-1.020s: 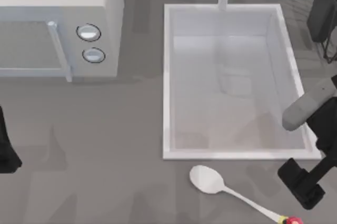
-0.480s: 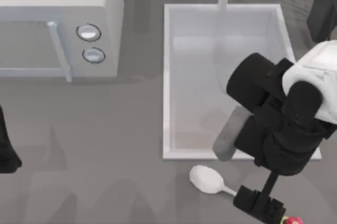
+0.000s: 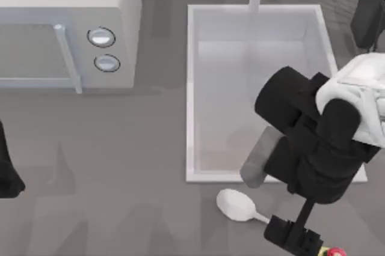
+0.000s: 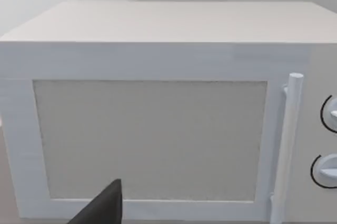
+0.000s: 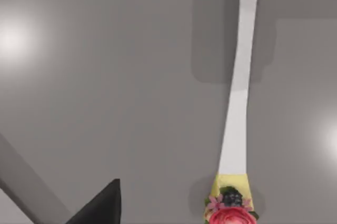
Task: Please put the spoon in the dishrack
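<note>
Our right gripper (image 3: 295, 238), its opening impossible to tell, hovers over the small white spoon's (image 3: 239, 205) thin handle on the grey bench (image 3: 120, 178); closing off-centre could flick it away.

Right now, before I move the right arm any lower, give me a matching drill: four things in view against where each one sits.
Things:
1. spoon
2. sink
3. microwave
4. right gripper

Places:
A. top view's upper left
B. over the spoon's handle
C. on the table just below the sink's near rim
D. right half of the table, behind the spoon

Pairs: 1-C, 2-D, 3-A, 4-B
</note>
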{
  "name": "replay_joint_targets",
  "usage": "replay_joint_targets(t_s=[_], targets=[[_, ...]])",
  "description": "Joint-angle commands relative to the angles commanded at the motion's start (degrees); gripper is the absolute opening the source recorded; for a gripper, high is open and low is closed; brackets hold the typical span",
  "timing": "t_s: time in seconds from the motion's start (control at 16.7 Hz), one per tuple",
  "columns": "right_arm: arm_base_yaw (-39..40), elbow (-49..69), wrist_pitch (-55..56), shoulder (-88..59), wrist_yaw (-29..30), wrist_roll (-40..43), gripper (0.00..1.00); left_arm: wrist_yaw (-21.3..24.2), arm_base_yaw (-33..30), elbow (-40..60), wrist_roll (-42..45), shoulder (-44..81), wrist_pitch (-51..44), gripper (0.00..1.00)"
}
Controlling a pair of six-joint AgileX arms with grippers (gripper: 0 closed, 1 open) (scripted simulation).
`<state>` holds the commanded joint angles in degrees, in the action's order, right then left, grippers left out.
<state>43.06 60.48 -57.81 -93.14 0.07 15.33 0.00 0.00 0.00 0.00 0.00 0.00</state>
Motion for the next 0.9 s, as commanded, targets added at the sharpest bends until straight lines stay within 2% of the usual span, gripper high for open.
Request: replay_joint_targets(t_s=[0.48,0.84,0.9], targets=[[0.25,-10.51,20.06,-9.13,0.03,-0.28,1.0,0.0,0.0,0.0,0.0,0.0,0.0,1.0],[0.27,-11.66,21.93,-10.1,0.03,-0.32,1.0,0.0,0.0,0.0,0.0,0.0,0.0,1.0],[0.27,-11.66,21.93,-10.1,0.03,-0.32,0.92,0.0,0.0,0.0,0.0,0.0,0.0,1.0]])
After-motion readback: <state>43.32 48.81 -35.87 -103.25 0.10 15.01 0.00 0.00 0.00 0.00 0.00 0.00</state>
